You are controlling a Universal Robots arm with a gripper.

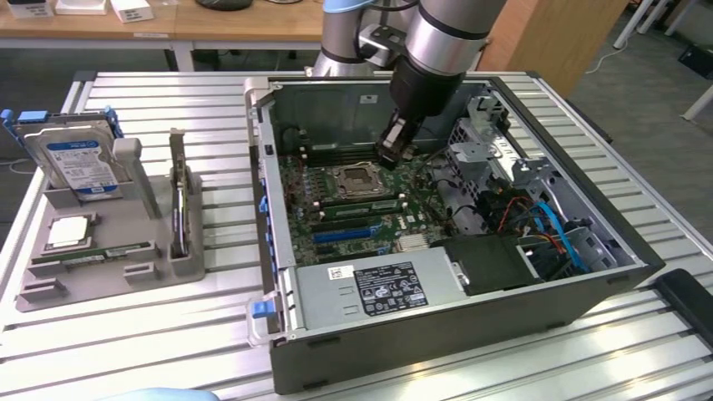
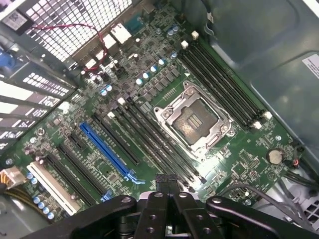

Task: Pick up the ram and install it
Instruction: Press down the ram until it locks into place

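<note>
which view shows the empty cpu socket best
The wrist view: the cpu socket sits near the middle, seen from close above, its silver frame and bare centre plain. The exterior view shows the socket smaller, beside the arm.

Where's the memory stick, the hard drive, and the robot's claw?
ram [image 1: 95,253]: exterior view, middle of the green stick lying in the grey holder.
hard drive [image 1: 83,163]: exterior view, its blue-white label.
claw [image 2: 167,180]: wrist view, the shut fingertips over the motherboard.
</note>
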